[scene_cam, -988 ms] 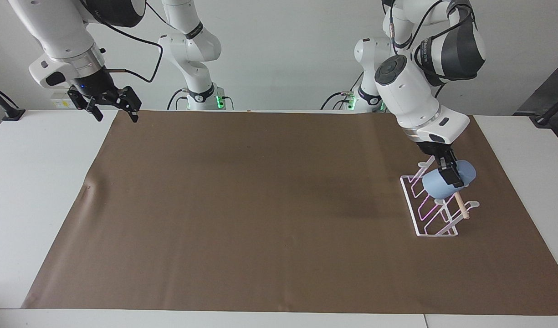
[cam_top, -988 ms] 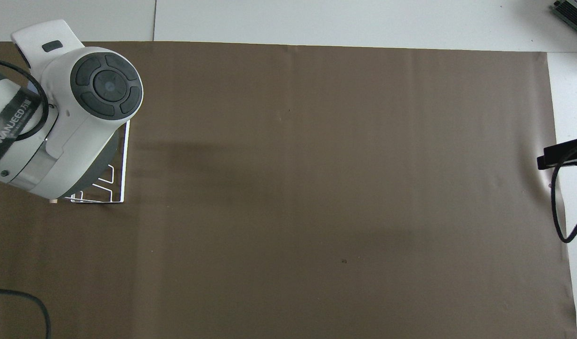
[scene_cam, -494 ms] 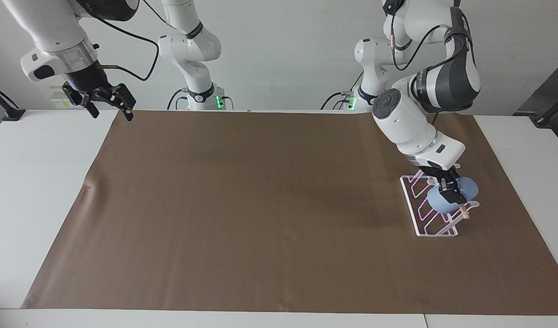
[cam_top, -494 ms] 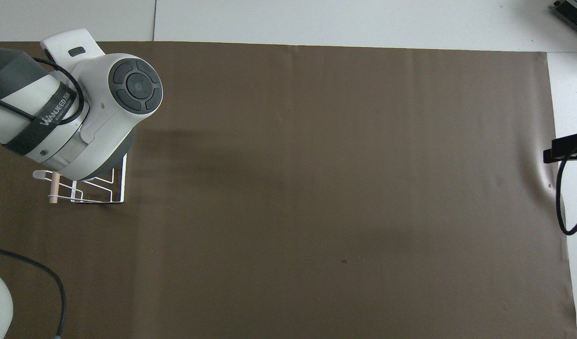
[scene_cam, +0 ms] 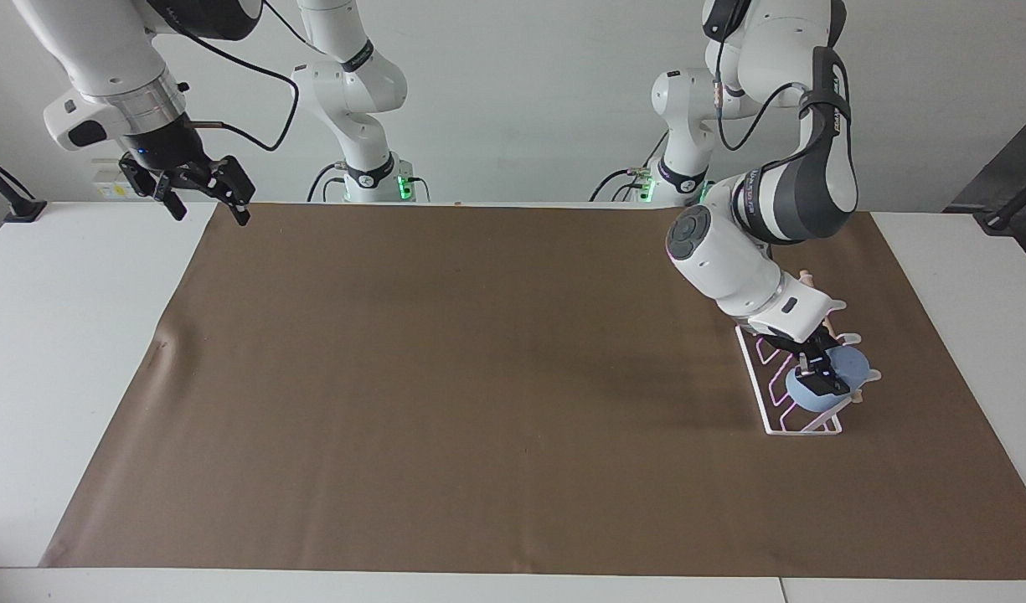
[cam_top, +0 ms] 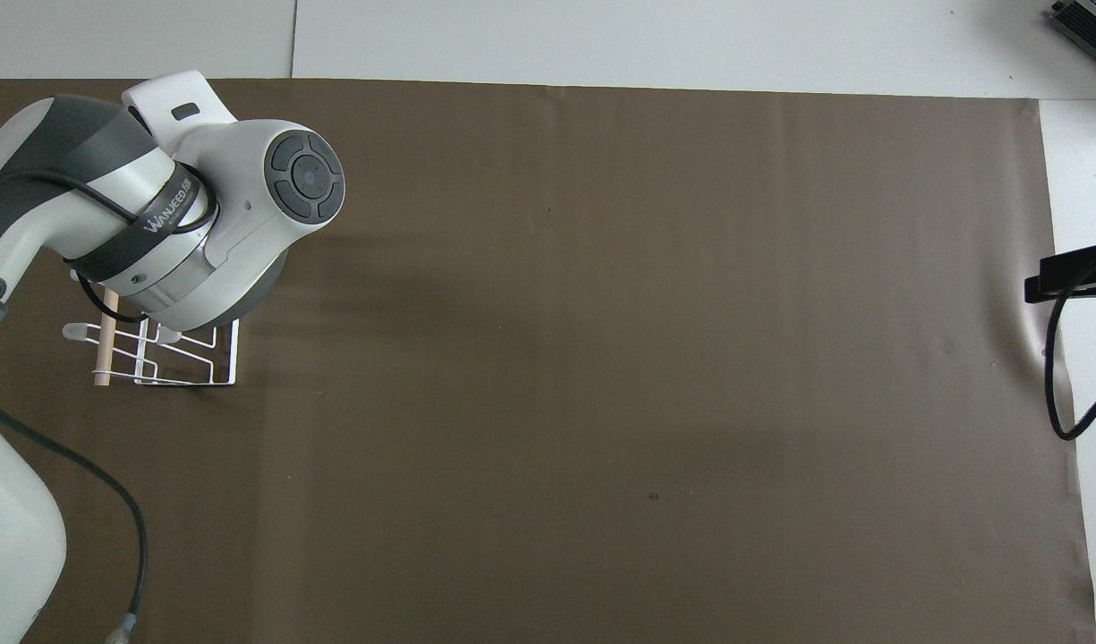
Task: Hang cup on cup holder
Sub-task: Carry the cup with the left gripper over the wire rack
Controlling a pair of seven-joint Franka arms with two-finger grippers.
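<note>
While the left gripper [scene_cam: 821,374] holds the cup [scene_cam: 832,376] between its fingers, tilted on its side low over the cup holder [scene_cam: 768,394] at the left arm's end of the desk [scene_cam: 60,335], the cup appears to sit among the slanted prongs, though whether one has entered its mouth I cannot tell. To do this well, I judge the arm should ease the mouth down along a prong's slant and let go only once the cup rests. Over the desk's other end, the right gripper [scene_cam: 204,198] waits with fingers spread.
</note>
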